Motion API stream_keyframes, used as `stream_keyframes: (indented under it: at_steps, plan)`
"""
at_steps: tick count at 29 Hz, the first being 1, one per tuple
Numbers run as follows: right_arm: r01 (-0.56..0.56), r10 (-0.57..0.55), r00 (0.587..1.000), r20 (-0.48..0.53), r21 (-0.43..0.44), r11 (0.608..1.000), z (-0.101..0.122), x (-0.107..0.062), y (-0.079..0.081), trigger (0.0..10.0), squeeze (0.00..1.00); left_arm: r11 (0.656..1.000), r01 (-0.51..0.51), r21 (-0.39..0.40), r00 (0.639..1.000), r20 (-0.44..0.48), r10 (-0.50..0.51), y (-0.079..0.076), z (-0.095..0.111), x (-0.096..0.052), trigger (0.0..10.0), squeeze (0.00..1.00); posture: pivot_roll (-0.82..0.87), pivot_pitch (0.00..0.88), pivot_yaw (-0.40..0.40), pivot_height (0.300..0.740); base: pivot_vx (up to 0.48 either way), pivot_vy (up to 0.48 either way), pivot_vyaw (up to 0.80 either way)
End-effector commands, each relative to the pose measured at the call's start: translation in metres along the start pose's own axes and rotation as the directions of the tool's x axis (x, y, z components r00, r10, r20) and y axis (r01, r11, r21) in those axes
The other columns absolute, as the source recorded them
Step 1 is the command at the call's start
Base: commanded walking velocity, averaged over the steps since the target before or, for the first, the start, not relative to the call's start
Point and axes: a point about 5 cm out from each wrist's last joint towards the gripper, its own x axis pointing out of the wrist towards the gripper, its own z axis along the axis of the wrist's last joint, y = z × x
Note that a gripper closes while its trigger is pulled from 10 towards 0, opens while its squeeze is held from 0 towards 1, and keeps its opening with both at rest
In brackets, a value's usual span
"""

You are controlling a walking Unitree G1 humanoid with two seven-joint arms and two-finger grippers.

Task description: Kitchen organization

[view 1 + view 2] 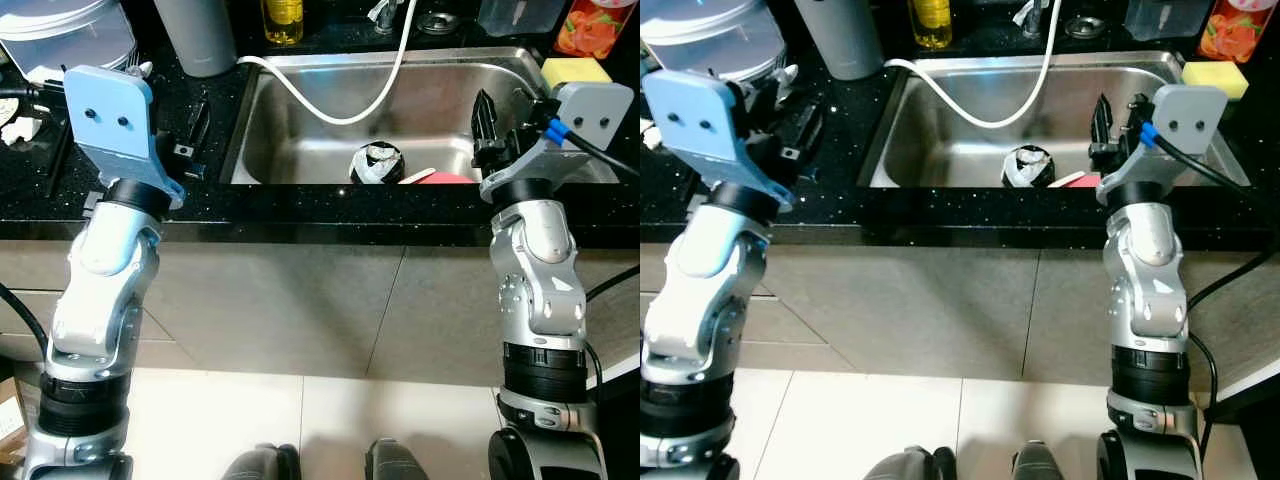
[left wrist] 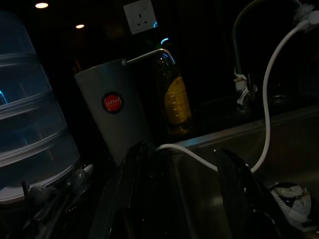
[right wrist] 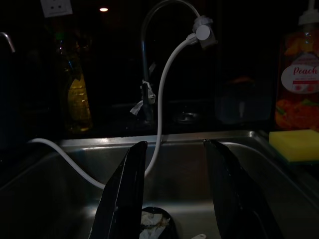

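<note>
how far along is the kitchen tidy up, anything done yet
Nothing looks done yet. In the sink a dark round item and a red item lie near the white hose. Both grippers are open and empty: the right gripper hangs over the basin, the left gripper over the counter. All picking up is left.

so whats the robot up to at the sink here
The robot stands at a black counter facing a steel sink. Both hands are open and hold nothing: the right hand is raised over the sink's right side, the left hand over the counter left of it. A dark round item and a white hose lie in the basin.
</note>
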Motion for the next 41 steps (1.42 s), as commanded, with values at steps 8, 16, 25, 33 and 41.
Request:
stream_keyframes:
  at_steps: [8, 16, 25, 33, 41]
  plan:
    - [-0.013, 0.013, 1.000, 0.006, 0.007, 1.000, 0.0021, -0.0013, 0.0053, 10.0, 0.00, 1.000, -0.015, 0.020, 1.000, 0.005, 0.015, 0.0021, 0.0033, 0.0005, 10.0, 0.00, -0.09, 0.096, 0.104, 0.740, 0.344, 0.000, 0.00]
    - [-0.015, 0.014, 1.000, 0.003, 0.008, 1.000, 0.0014, -0.0013, 0.0056, 10.0, 0.00, 1.000, -0.017, 0.020, 1.000, 0.002, 0.017, 0.0018, 0.0029, 0.0008, 10.0, 0.00, -0.09, 0.095, 0.105, 0.740, 0.334, 0.000, 0.00]
    - [-0.012, 0.012, 1.000, 0.003, 0.009, 1.000, 0.0014, -0.0013, 0.0055, 10.0, 0.00, 1.000, -0.017, 0.020, 1.000, 0.002, 0.017, 0.0020, 0.0025, 0.0014, 10.0, 0.00, -0.09, 0.094, 0.105, 0.740, 0.341, 0.000, 0.00]
    - [-0.012, 0.012, 1.000, 0.004, 0.010, 1.000, 0.0015, -0.0012, 0.0059, 10.0, 0.00, 1.000, -0.018, 0.021, 1.000, 0.000, 0.018, 0.0024, 0.0022, 0.0018, 10.0, 0.00, -0.09, 0.094, 0.107, 0.740, 0.360, 0.000, 0.00]
    - [-0.013, 0.013, 1.000, 0.003, 0.012, 1.000, 0.0014, -0.0014, 0.0067, 10.0, 0.00, 1.000, -0.016, 0.025, 1.000, -0.003, 0.016, 0.0026, 0.0016, 0.0019, 10.0, 0.00, -0.09, 0.094, 0.108, 0.740, 0.360, 0.000, 0.00]
